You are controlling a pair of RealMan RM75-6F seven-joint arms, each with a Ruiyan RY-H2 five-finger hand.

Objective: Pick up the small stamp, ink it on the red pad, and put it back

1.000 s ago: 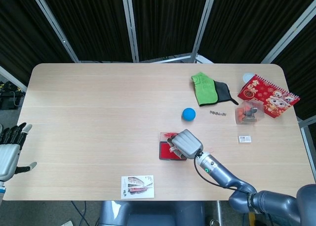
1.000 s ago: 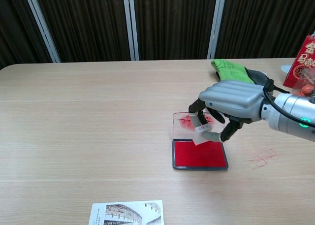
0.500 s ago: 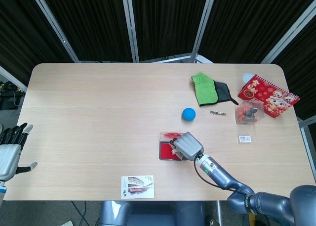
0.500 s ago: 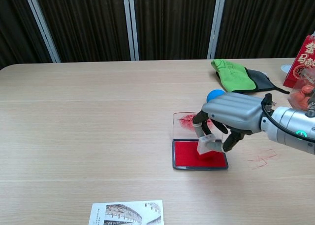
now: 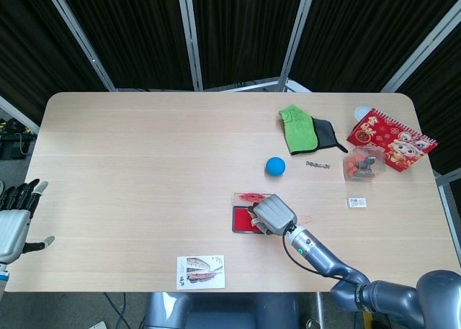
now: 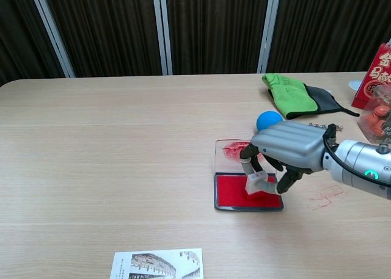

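Observation:
The red ink pad point(image 6: 238, 193) lies open in its dark tray at mid-table, its clear lid point(image 6: 230, 151) stained red just behind it; the head view shows the pad point(image 5: 238, 219) partly under my hand. My right hand point(image 6: 287, 149) point(image 5: 273, 214) pinches the small pale stamp point(image 6: 255, 182) and presses its lower end onto the red surface. At the table's near left edge my left hand point(image 5: 14, 217) hangs with its fingers apart and nothing in it.
A blue ball point(image 5: 275, 166) lies behind the pad. Green and black cloths point(image 5: 305, 132), a red booklet point(image 5: 390, 138), a clear box of small items point(image 5: 362, 164) and a small tag point(image 5: 356, 202) sit at the right. A printed card point(image 5: 201, 271) lies near the front edge.
My right hand came down with the stamp from above the pad until the stamp met the red surface. The left hand stayed where it was.

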